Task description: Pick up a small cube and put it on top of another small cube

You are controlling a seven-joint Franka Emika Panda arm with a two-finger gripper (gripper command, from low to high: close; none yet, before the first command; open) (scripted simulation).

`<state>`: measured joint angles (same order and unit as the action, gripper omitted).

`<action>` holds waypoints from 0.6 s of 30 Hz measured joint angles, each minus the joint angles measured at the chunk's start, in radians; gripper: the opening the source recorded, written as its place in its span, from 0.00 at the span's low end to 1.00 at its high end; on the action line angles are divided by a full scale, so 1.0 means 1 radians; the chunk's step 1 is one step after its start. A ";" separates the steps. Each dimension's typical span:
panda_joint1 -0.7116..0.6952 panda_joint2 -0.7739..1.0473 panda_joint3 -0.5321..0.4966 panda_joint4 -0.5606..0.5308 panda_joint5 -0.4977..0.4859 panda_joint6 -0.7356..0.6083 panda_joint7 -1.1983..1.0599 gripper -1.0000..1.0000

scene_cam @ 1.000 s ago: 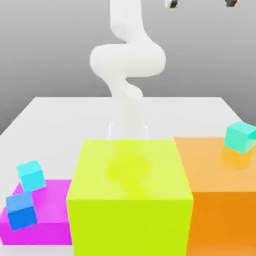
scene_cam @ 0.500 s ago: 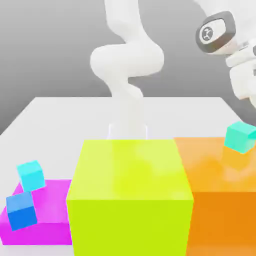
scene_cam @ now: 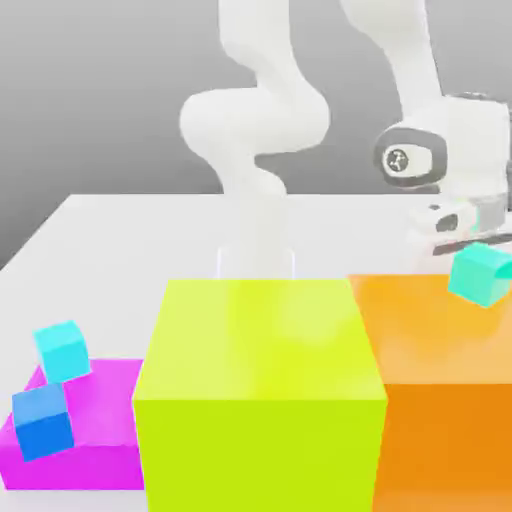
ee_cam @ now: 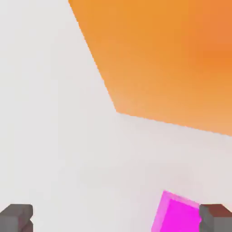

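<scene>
You have a white table carrying a yellow-green block, an orange block, a flat magenta block and a small magenta-pink cube.

- A small, plain magenta-pink cube sits upright on the white table, just beside the corner of the big orange block.

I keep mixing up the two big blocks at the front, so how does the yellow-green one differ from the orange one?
The yellow-green block sits in the middle of the exterior view; the orange block stands at that view's right. The yellow-green block's top is bare, while the orange block carries a small teal cube. Both are large plain blocks, side by side, their tops about level.
</scene>
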<state>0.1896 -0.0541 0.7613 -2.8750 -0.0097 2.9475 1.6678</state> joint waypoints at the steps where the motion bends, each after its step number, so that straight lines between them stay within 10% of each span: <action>1: -0.012 0.007 0.000 -0.005 0.000 -0.008 0.029 0.50; 8: -0.022 0.044 -0.003 -0.037 0.024 -0.036 0.138 0.50; 18: 0.128 0.207 -0.308 0.025 -0.493 0.044 0.497 0.50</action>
<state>0.3172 0.1528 0.4535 -2.8501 -0.5026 2.9911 2.1653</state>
